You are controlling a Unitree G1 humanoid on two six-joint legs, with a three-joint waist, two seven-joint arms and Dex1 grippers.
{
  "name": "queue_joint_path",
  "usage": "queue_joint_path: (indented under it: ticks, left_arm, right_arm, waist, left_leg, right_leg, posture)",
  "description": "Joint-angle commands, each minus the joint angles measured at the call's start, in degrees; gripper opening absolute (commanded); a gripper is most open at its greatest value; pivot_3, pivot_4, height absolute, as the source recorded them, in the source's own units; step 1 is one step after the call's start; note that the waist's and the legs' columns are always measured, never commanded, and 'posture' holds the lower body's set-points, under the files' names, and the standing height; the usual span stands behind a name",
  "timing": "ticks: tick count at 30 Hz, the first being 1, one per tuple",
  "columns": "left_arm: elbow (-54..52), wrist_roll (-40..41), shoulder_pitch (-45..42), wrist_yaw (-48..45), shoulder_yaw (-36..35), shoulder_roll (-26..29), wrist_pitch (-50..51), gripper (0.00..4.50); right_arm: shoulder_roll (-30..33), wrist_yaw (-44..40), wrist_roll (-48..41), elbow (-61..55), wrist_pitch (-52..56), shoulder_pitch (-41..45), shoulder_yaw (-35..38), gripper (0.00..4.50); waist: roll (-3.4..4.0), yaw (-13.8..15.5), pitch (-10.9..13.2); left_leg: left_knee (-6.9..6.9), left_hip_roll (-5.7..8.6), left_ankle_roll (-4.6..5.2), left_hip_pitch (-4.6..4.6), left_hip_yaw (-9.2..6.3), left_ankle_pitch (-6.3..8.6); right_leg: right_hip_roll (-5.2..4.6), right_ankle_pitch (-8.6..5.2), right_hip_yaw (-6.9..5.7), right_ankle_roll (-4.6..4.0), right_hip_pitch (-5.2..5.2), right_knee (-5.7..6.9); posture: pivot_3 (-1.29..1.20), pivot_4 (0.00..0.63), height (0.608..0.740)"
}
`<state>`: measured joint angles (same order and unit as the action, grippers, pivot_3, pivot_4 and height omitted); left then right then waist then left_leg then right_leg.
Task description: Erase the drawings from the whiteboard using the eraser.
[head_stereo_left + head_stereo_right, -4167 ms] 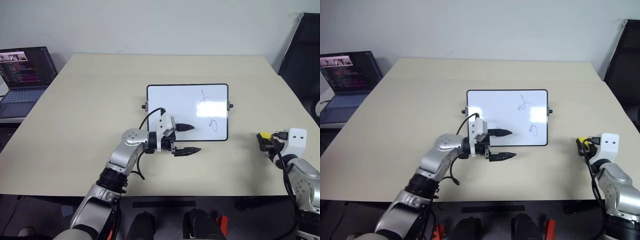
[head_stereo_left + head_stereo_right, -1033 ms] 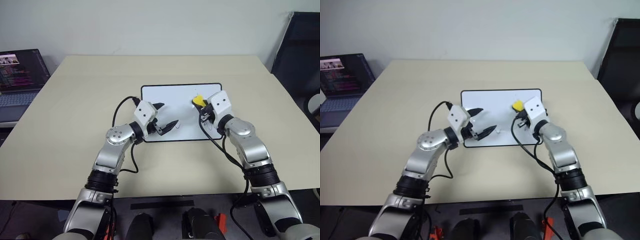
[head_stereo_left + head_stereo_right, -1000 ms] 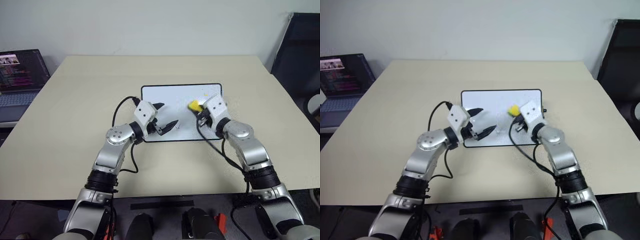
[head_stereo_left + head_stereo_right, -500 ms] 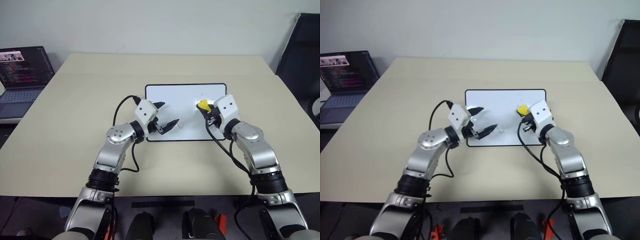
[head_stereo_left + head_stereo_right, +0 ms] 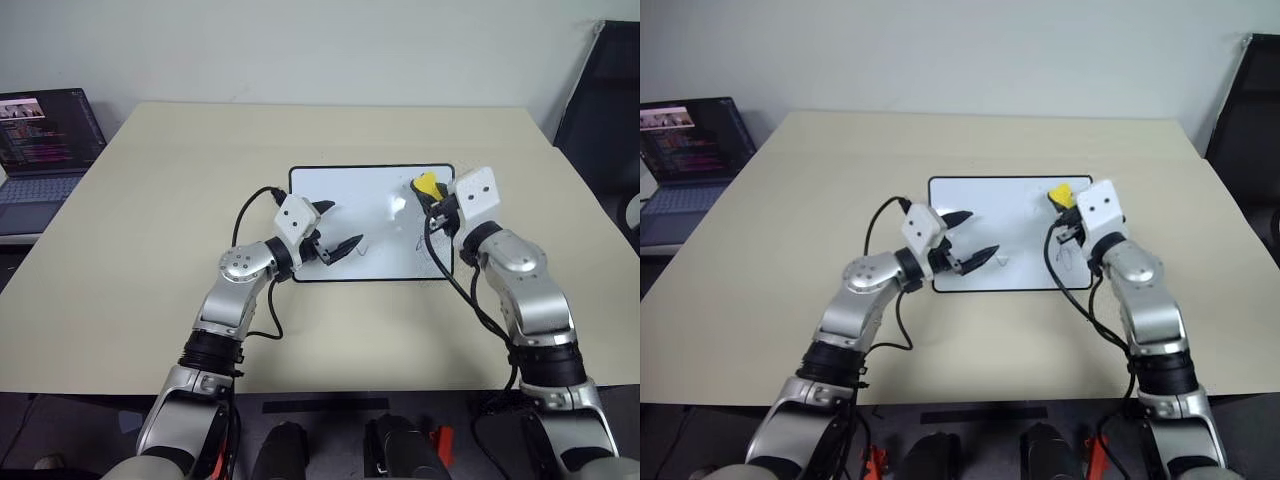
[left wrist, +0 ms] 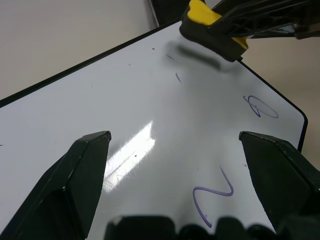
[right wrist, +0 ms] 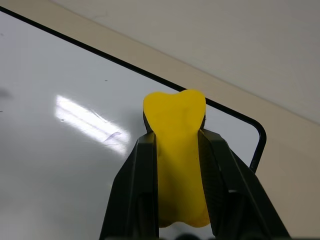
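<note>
The whiteboard (image 5: 340,195) lies flat in the middle of the beige table. My right gripper (image 5: 432,196) is shut on the yellow eraser (image 5: 426,184) and holds it just above the board's far right corner; its shadow (image 6: 195,52) falls on the white surface. My left gripper (image 5: 336,234) hovers open over the board's near left part, with nothing between its fingers. Of the drawings, a wavy squiggle (image 6: 212,194) lies near the left gripper, a loop (image 6: 260,107) sits by the near right edge, and short faint strokes lie to the left of the eraser.
An open laptop (image 5: 40,150) stands at the far left, beside the table. A black chair (image 5: 600,90) is at the far right. Bare beige tabletop (image 5: 150,230) surrounds the board on all sides.
My right gripper has carried the eraser up and to the left, from the table right of the board to its far right corner. The left gripper has moved a short way, still open.
</note>
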<state>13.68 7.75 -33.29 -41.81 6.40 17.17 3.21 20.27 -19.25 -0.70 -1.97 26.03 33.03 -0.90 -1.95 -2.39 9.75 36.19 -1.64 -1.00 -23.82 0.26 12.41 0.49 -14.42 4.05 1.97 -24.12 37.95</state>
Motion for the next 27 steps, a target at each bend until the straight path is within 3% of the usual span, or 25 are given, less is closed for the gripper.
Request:
queue_joint_path:
  ticks: [1, 9, 21, 27]
  left_arm:
    - [-3.3, 0.6, 0.1, 0.1, -0.3, -0.2, -0.4, 4.5]
    - [-6.4, 0.5, 2.5, 0.7, -0.7, 0.7, 0.9, 4.5]
    - [-7.2, 0.6, 3.1, 1.8, -1.5, 2.0, 1.7, 4.5]
    - [-6.9, 0.6, 3.2, 1.6, -1.2, 1.6, 1.7, 4.5]
  right_arm:
    - [0.9, 0.1, 1.1, 7.4, -4.0, 4.8, 0.5, 0.87]
    - [0.9, -3.8, 2.0, 17.6, -6.7, 9.4, -3.3, 0.87]
    - [-2.0, -12.8, 4.1, 6.5, 1.2, 0.0, -16.8, 0.87]
    - [-0.5, -11.0, 3.3, 1.9, 2.6, -1.6, -12.8, 0.87]
  waist:
    - [0.01, 0.0, 0.0]
    - [0.01, -0.4, 0.0]
    - [0.01, -1.1, 0.0]
    - [0.0, -0.8, 0.0]
  left_leg:
    - [0.0, 0.0, 0.0, 0.0, 0.02, 0.0]
    - [0.07, -0.01, 0.01, 0.06, -0.01, 0.0]
    - [0.11, -0.13, 0.0, 0.74, -0.01, 0.0]
    - [0.16, -0.06, 0.0, 0.91, 0.0, 0.0]
  right_leg:
    - [0.0, 0.0, 0.02, -0.01, 0.0, 0.0]
    - [0.0, 0.14, 0.0, -0.21, 0.07, 0.05]
    - [0.12, 0.05, 0.03, -0.06, 0.71, 0.08]
    - [0.02, 0.06, 0.03, -0.04, 0.9, 0.09]
  posture:
    - [0.0, 0.15, 0.74]
    - [0.0, 0.15, 0.74]
    - [0.0, 0.15, 0.74]
    - [0.0, 0.15, 0.74]
